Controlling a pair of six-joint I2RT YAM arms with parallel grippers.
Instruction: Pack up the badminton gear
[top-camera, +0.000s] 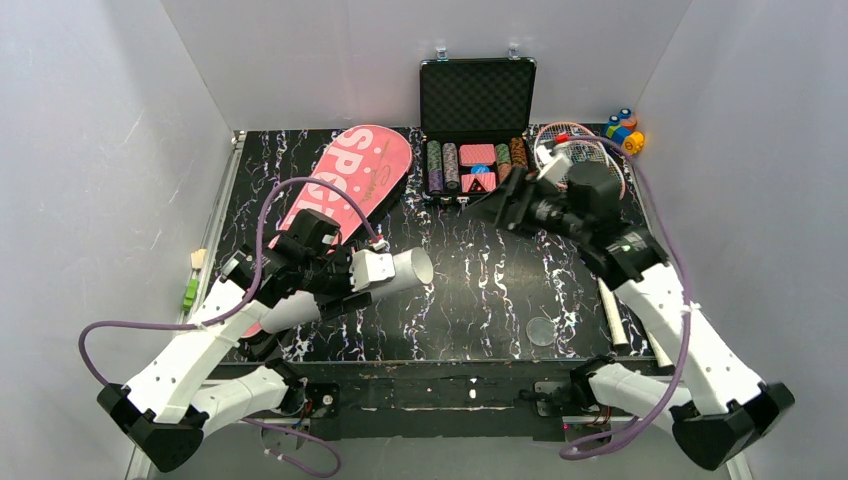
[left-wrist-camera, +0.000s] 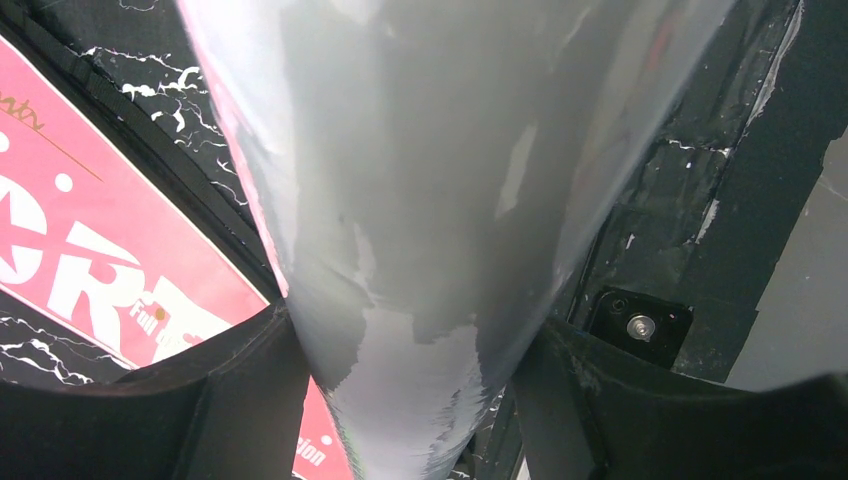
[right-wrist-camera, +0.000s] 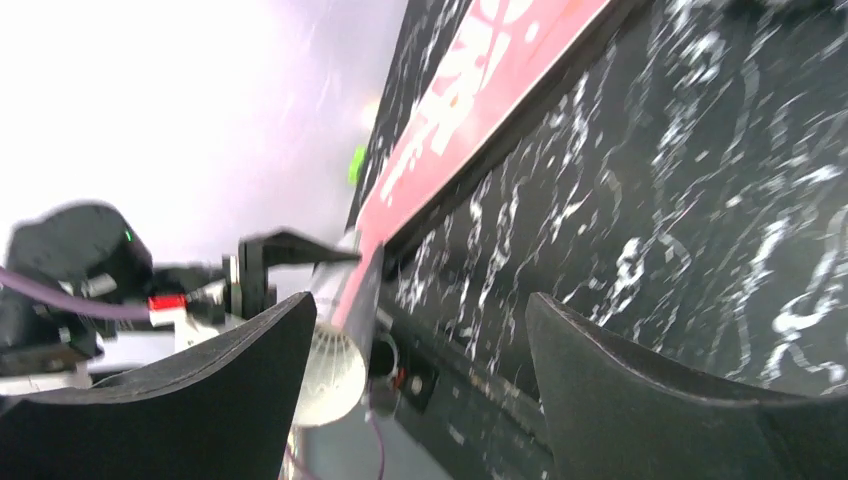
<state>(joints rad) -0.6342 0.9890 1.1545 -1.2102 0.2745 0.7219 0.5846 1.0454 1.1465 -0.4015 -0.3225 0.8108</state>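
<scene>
My left gripper (top-camera: 378, 272) is shut on the long white tube (top-camera: 400, 270) and holds it level above the table, open end to the right. In the left wrist view the tube (left-wrist-camera: 430, 200) fills the gap between my fingers (left-wrist-camera: 250, 400). My right gripper (top-camera: 503, 205) is open and empty, pointing left toward the tube. In the right wrist view (right-wrist-camera: 420, 310) no shuttlecock shows in the tube's mouth. The pink "SPORT" bag (top-camera: 350, 180) lies at the back left. Two pink-framed rackets (top-camera: 580, 150) lie at the back right, partly under my right arm.
An open black case of poker chips (top-camera: 477, 130) stands at the back centre. Small colourful toy blocks (top-camera: 625, 128) sit in the back right corner. A round dark cap (top-camera: 541, 331) lies near the front edge. White racket handles (top-camera: 612, 312) lie at the front right.
</scene>
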